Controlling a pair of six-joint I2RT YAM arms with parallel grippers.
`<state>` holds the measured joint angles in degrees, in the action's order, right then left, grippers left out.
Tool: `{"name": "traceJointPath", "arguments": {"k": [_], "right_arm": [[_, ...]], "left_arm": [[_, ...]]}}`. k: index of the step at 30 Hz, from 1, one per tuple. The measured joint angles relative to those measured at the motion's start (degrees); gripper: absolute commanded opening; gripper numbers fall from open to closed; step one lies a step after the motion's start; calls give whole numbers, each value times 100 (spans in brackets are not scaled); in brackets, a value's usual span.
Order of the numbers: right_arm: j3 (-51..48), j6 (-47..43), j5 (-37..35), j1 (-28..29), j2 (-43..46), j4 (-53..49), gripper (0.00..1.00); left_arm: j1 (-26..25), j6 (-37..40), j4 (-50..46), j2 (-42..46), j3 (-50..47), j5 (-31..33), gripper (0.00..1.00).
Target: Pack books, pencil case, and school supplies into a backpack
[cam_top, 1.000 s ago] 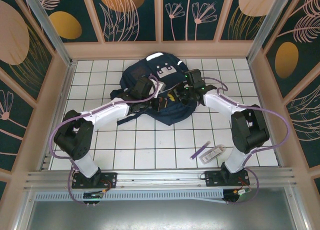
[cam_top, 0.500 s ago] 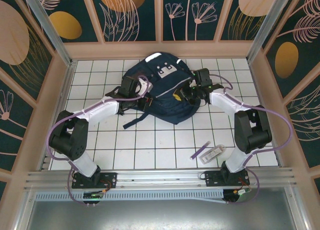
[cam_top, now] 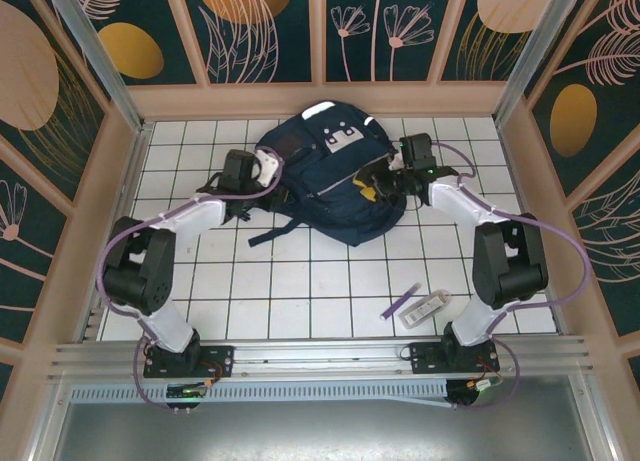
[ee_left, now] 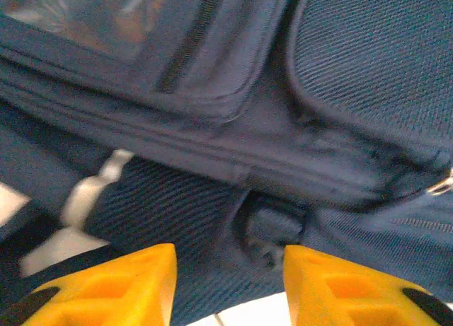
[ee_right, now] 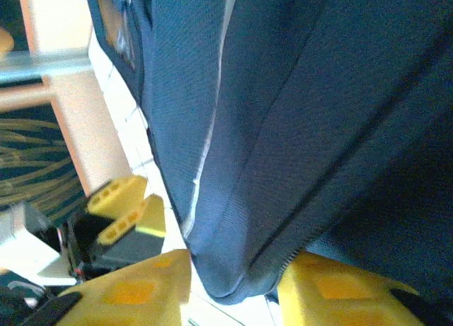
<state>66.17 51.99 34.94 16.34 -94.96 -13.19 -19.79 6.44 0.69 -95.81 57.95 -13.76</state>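
Note:
The navy backpack point(cam_top: 335, 186) lies flat at the back middle of the tiled table. My left gripper point(cam_top: 268, 167) is at its left edge, open, with blue fabric point(ee_left: 283, 128) just beyond the yellow fingers point(ee_left: 120, 287). My right gripper point(cam_top: 376, 185) is at the backpack's right side, open, and a rounded fabric edge point(ee_right: 283, 128) lies loose between its fingers point(ee_right: 127, 290). A purple pen point(cam_top: 402, 302) and a clear stationery pack point(cam_top: 430, 306) lie near the front right. The books and the pencil case are out of view.
Wooden walls with dark floral panels point(cam_top: 320, 31) enclose the table on three sides. A dark backpack strap point(cam_top: 272, 233) trails toward the front. In the right wrist view the left gripper's yellow fingers point(ee_right: 124, 206) show across the backpack.
Both grippers, shut a second ago, now stand open. The arms have drawn apart to the backpack's sides, and the backpack is still at the back middle of the table.

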Motion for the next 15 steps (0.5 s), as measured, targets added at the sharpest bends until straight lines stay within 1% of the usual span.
{"name": "traceJointPath", "arguments": {"k": [2, 3, 5, 7, 11, 13, 15], "right_arm": [[0, -79, -122, -136, 151, -94, 52], [-4, -109, -227, -225, 245, -146, 55], [-37, -227, -411, -391, 413, -240, 61], [-94, -361, -815, -592, 625, -446, 66], [-260, -527, -1718, -911, 1029, -837, 67], [-339, -638, -2144, -1019, 1239, -1043, 68], [-437, -741, -2470, -1051, 1469, -1150, 68]], "left_arm": [[35, 385, 0, 245, -85, -219, 52], [-28, 608, 20, 341, -83, -330, 53], [-236, 999, -20, 407, 35, -433, 53], [-555, 1401, -166, 243, 380, -420, 53], [-1180, 2031, -289, -389, 1143, -380, 54], [-1462, 2369, -345, -695, 1373, -382, 56], [-1703, 2649, -444, -951, 1499, -372, 56]]}}
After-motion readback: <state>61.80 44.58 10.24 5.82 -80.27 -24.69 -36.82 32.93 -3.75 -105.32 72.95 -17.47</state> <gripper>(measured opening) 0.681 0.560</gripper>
